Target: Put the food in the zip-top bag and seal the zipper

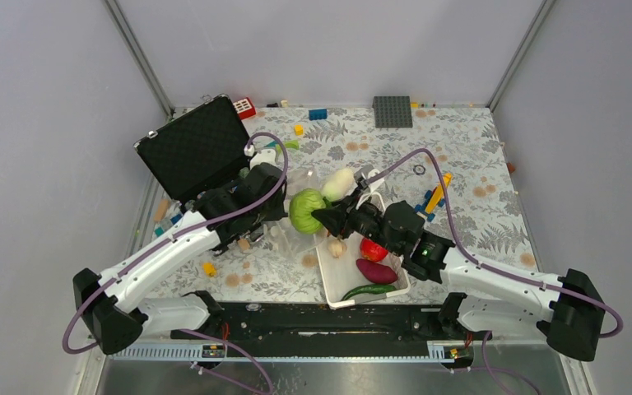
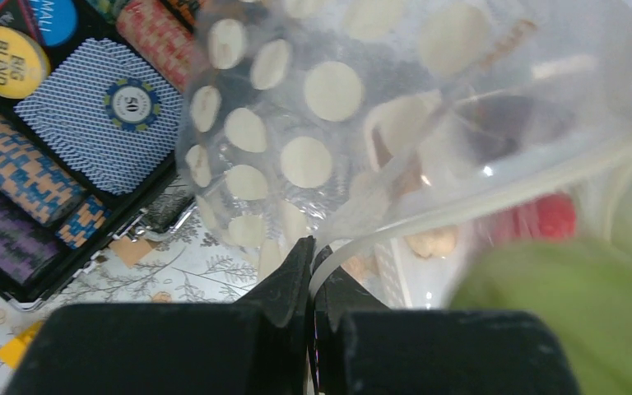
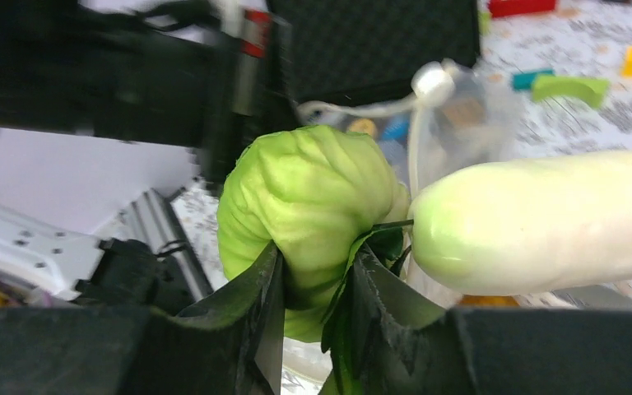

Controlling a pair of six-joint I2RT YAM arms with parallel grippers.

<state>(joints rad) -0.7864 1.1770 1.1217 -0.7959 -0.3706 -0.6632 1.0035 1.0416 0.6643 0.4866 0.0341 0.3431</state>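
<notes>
The right gripper [image 3: 317, 276] pinches a wrinkled, pale green cabbage [image 3: 304, 185]; the left gripper [image 2: 311, 267] pinches the clear, white-dotted bag [image 2: 329, 90] by its rim.

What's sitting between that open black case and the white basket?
In the top view: the green cabbage, gripped in the right fingers, and the clear zip-top bag, pinched by the left fingers.

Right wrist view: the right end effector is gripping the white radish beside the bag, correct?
Yes, by its green leaves. The right end effector also grips the green cabbage beside the bag; the white radish is held up next to it, as the right wrist view shows.
</notes>
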